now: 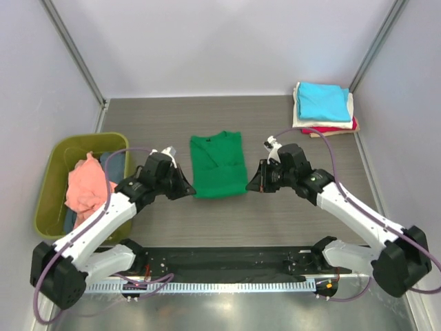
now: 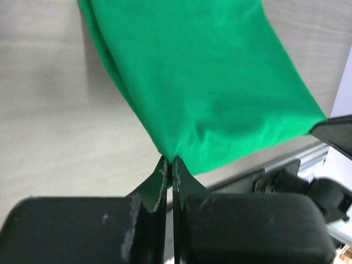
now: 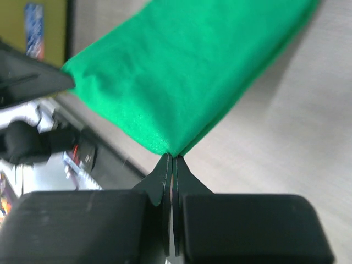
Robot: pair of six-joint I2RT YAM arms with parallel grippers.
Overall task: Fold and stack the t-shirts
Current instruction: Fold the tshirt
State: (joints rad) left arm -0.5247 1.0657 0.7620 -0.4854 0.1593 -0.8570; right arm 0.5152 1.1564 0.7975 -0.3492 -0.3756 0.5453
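A: Grips?
B: left gripper (image 2: 169, 160) clamped on green t-shirt (image 1: 218, 165), lower-left corner; right gripper (image 3: 169, 158) clamped on its lower-right corner.
A: Shirt where?
B: Centre of top view, folded, between both grippers.

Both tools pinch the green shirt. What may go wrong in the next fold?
1. The left tool and the right tool each hold only a thin corner tip of the green shirt, so the cloth may slip out when lifted.
2. The shirt already lies slightly skewed on the table. If the arms move unevenly, the fold may land crooked.
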